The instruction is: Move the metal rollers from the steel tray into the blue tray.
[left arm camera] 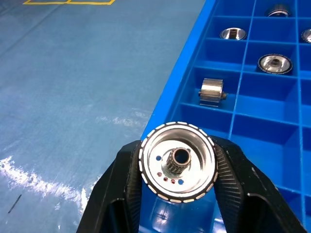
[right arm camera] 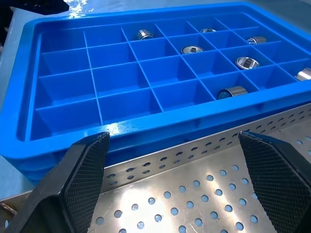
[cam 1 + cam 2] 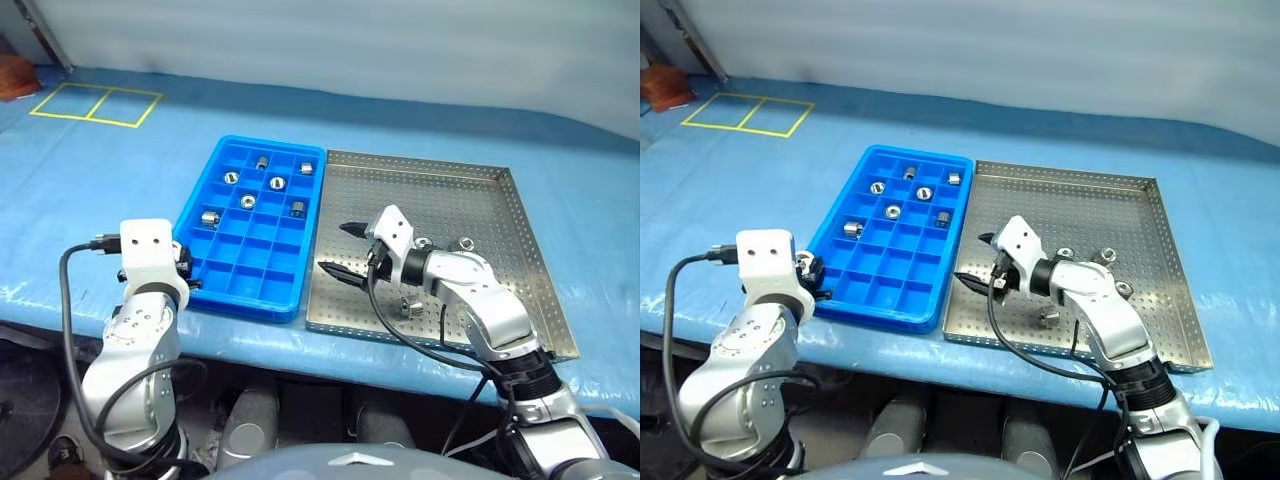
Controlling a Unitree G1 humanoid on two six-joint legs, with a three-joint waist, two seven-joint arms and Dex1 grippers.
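My left gripper (image 1: 177,170) is shut on a shiny metal roller (image 1: 192,148), held just above the near left corner of the blue tray (image 3: 243,298). Several metal rollers (image 3: 248,201) lie in separate compartments in the tray's far half. To its right sits the steel tray (image 3: 455,195), with a few rollers (image 3: 423,243) on its perforated floor. My right gripper (image 3: 337,249) stands open and empty over the steel tray's left side, pointing at the blue tray; its fingers (image 2: 82,179) frame the blue tray's wall (image 2: 146,124).
Both trays rest on a table with a blue cover (image 3: 100,190), close to its front edge. A yellow taped rectangle (image 3: 95,103) marks the far left, with a reddish-brown object (image 3: 14,76) beyond it. A black cable (image 3: 400,330) loops from my right wrist over the steel tray.
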